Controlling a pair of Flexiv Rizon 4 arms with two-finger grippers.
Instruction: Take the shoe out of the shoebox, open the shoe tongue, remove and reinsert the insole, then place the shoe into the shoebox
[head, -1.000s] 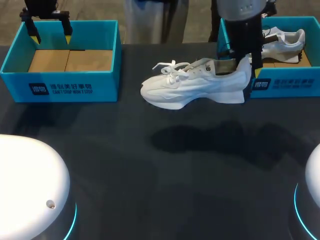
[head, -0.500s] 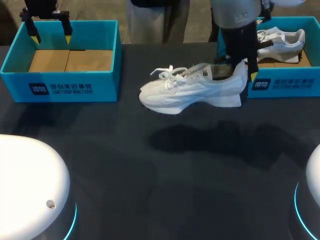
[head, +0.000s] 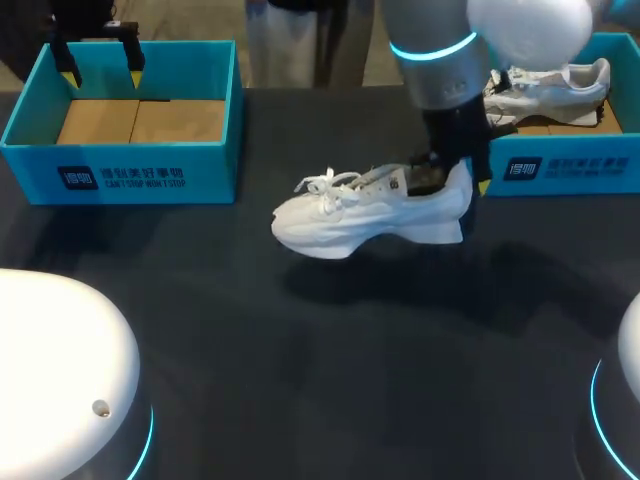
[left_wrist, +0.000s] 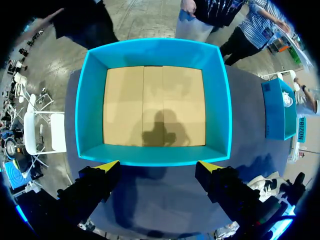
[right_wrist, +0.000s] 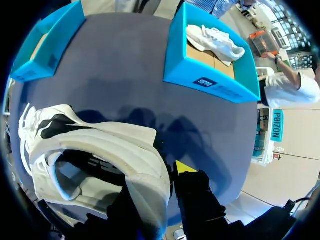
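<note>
Your right gripper (head: 458, 182) clamped white laced sneaker (head: 370, 215) by padded heel, toe at 9 o'clock; left gripper (left_wrist: 159, 167) spread above teal cardboard box (left_wrist: 155, 46).

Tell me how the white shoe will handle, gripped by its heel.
The white shoe seems light and fairly stiff: it hangs near level from the right gripper at the heel alone. Its loose laces may flop or snag. Its broad sole should probably stand steadily.

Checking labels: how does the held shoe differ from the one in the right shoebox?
The held shoe is over the table, heel clamped in the right gripper; the boxed shoe lies in the right shoebox, untouched. Both are white and laced.
</note>
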